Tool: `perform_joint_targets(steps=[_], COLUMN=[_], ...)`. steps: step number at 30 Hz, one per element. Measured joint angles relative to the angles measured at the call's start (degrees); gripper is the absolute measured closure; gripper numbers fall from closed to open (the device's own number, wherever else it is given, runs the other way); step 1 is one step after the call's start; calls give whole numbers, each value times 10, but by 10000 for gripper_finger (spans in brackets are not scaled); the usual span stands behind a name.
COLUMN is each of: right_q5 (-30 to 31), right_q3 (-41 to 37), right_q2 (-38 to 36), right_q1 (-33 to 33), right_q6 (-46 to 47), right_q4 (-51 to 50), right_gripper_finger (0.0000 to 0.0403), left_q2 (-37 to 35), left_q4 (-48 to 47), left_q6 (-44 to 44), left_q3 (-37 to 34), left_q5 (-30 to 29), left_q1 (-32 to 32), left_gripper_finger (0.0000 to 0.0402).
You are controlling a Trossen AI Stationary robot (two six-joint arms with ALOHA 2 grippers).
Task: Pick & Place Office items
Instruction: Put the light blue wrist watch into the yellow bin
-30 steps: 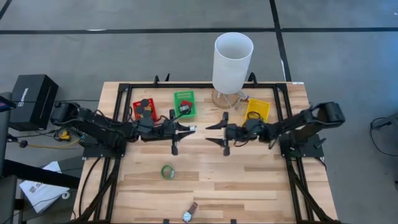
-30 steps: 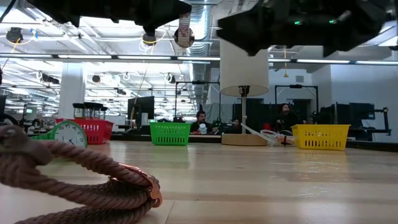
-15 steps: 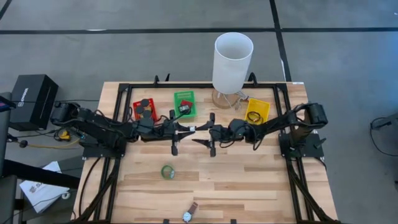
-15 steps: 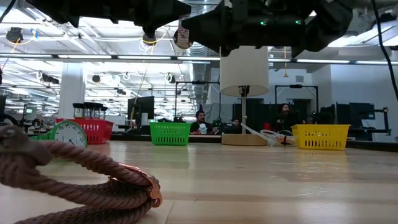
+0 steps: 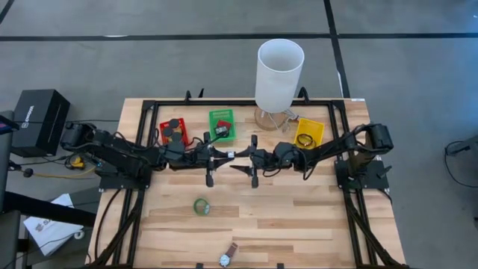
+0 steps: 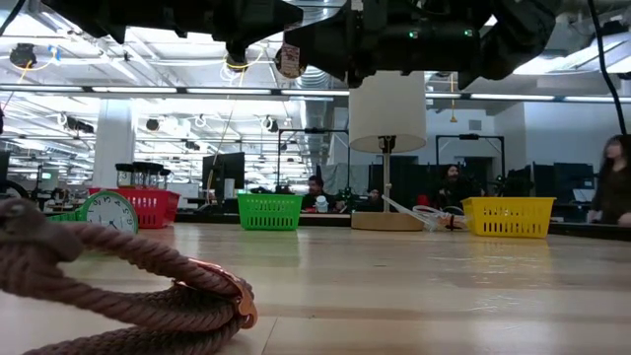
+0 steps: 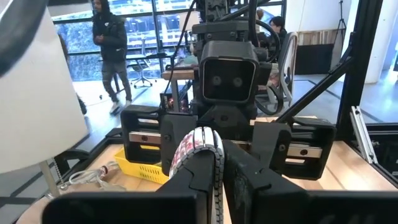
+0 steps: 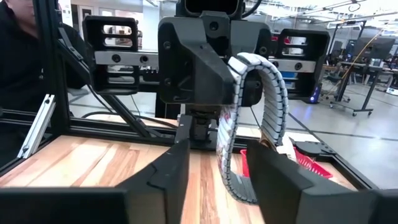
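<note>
A striped white, black and red band (image 8: 268, 106) curls in a loop out of my left gripper (image 5: 226, 155), which is shut on it above the middle of the table. My right gripper (image 5: 240, 161) faces it from the table's right. It is open, and its fingers (image 8: 171, 171) stand on either side of the loop's lower end without touching it. In the low view the band (image 6: 289, 59) hangs high above the boards. A green clock stands (image 5: 201, 206) and a wristwatch (image 5: 227, 256) lies flat on the near half of the table. My left gripper pinches the band between its two fingers (image 7: 199, 180), with the striped strip (image 7: 204, 146) showing at their free ends. The fingers lie level and point toward the table's right. The band is lifted clear of the table, its loop bulging out past the fingertips toward my right gripper.
Red bin (image 5: 173, 132), green bin (image 5: 221, 123) and yellow bin (image 5: 308, 133) stand along the far side, with the tall white cylinder (image 5: 280, 66) behind them. A black frame rail (image 5: 127, 224) edges the table. A braided strap (image 6: 118, 281) lies close to the low camera. People move in the room beyond.
My right gripper has moved toward the table's left, closing the distance to my left gripper until its open fingers flank the band. Most of that travel came early; it has barely shifted since. My left gripper and the band have stayed put.
</note>
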Motion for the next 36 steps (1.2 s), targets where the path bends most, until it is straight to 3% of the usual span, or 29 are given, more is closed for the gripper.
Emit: perform_joint_targets(steps=[6,20,28,36], right_q5=[0,0,0,0], right_q3=[0,0,0,0], right_q2=[0,0,0,-6], right_q1=[0,-8,-8,-15], right_q6=[0,30,30,26], right_q4=[0,-1,-5,-25], right_gripper_finger=[304,393,390,391], left_q2=[0,0,0,0], left_q4=[1,2,-1,-22], left_q6=[0,-33,-34,-51], left_q3=[0,0,0,0], left_q5=[-4,-27,-27,-28], left_q1=[1,1,1,-4], left_gripper_finger=[384,376,353,304])
